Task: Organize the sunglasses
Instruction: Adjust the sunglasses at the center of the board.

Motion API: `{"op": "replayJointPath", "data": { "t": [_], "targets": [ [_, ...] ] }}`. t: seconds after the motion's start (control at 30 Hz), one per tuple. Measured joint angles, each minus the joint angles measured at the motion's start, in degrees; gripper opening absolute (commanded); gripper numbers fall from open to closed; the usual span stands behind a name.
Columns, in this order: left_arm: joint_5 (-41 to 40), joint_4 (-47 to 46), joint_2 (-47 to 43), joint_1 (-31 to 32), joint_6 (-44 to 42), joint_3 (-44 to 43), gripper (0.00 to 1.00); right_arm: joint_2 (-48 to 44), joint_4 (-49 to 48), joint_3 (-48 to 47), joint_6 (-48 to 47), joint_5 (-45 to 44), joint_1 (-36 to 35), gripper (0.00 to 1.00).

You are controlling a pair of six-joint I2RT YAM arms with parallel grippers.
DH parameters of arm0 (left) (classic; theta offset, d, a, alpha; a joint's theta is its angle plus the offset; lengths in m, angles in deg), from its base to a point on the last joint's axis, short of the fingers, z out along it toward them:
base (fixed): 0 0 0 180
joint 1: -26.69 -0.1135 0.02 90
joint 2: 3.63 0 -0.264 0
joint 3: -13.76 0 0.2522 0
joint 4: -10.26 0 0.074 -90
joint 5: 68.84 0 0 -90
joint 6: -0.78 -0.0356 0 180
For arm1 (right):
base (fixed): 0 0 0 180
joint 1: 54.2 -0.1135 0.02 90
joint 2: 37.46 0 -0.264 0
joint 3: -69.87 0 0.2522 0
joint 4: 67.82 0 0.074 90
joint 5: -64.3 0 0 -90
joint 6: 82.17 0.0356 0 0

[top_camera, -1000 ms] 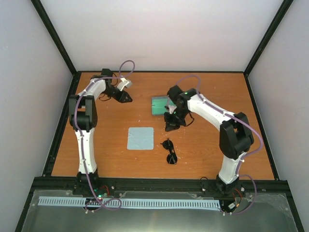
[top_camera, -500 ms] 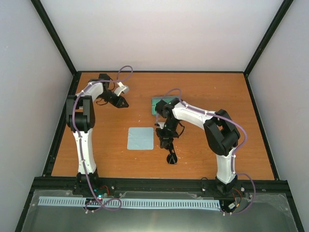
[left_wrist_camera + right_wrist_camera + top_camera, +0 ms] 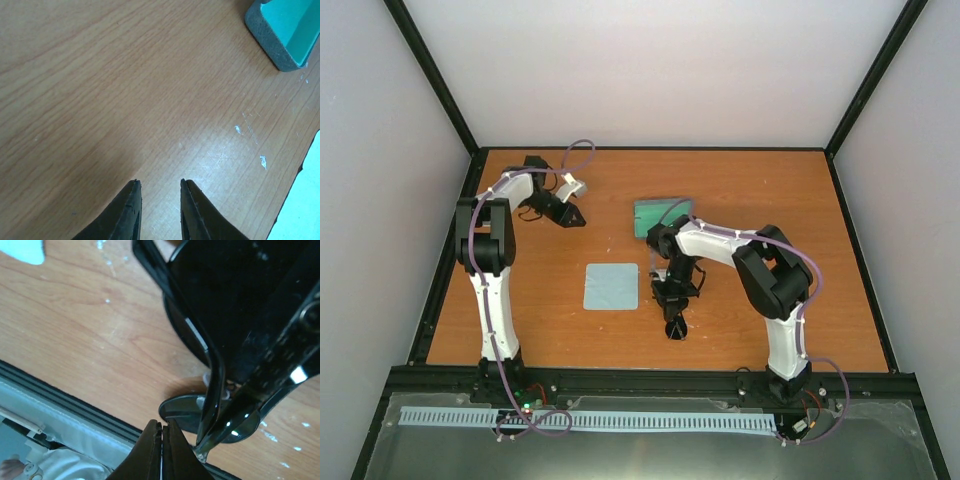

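Observation:
The sunglasses lie on the wooden table near its front edge, partly hidden under my right gripper. In the right wrist view the black frame and one dark lens sit just right of my right gripper. Its fingers are pressed together with nothing between them, right beside the lens edge. My left gripper hovers at the back left, far from the sunglasses. In the left wrist view it is open and empty over bare wood.
The open grey-blue case with green lining lies behind the right gripper and shows in the left wrist view. The pale blue cloth lies left of the sunglasses. The black front rail runs close by.
My right gripper has moved from beside the case forward and down to the sunglasses. The left arm has moved slightly forward.

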Motion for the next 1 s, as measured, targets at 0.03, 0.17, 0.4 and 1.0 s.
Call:
{"op": "replayJointPath", "data": {
  "t": [0.03,0.17,0.4,1.0],
  "targets": [
    [0.0,0.02,-0.02,0.0,0.0,0.13,0.25,0.24,-0.35,0.28,0.02,-0.24,0.0,0.03],
    [0.04,-0.02,-0.02,0.0,0.02,0.59,0.25,1.05,-1.79,1.16,0.17,-1.81,-0.04,0.03],
    [0.07,-0.04,-0.02,0.0,0.0,0.7,0.25,1.62,-4.15,2.45,3.1,-5.2,0.09,0.03],
    [0.04,-0.17,-0.02,0.0,-0.17,-0.37,0.25,0.68,-0.79,3.69,4.61,-14.29,14.43,0.03]
  ]
}}
